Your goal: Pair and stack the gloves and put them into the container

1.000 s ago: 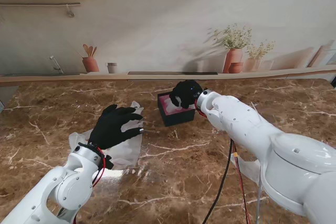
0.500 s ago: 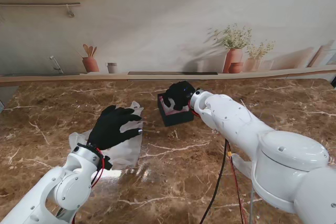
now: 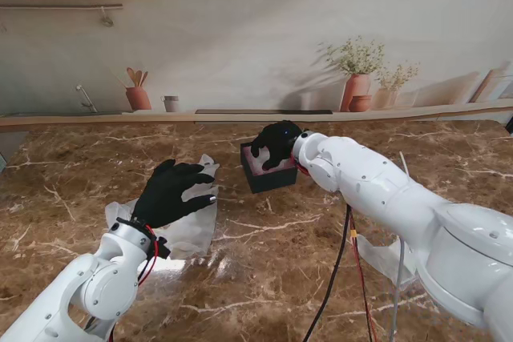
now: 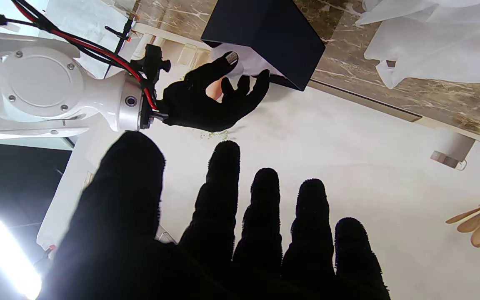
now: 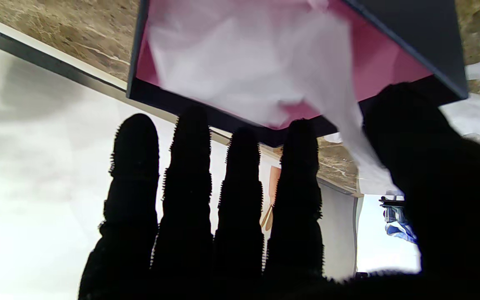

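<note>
Right hand (image 3: 275, 143) over the box (image 3: 268, 175), fingers apart; left hand (image 3: 170, 192) spread, empty.

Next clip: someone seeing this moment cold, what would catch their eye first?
Probably the right hand in its black covering, over the small dark box with the pink lining, mid-table, with a thin white glove draped into it. Next, the left hand, fingers spread, over more translucent gloves lying flat on the brown marble table, nearer to me and left of the box.
</note>
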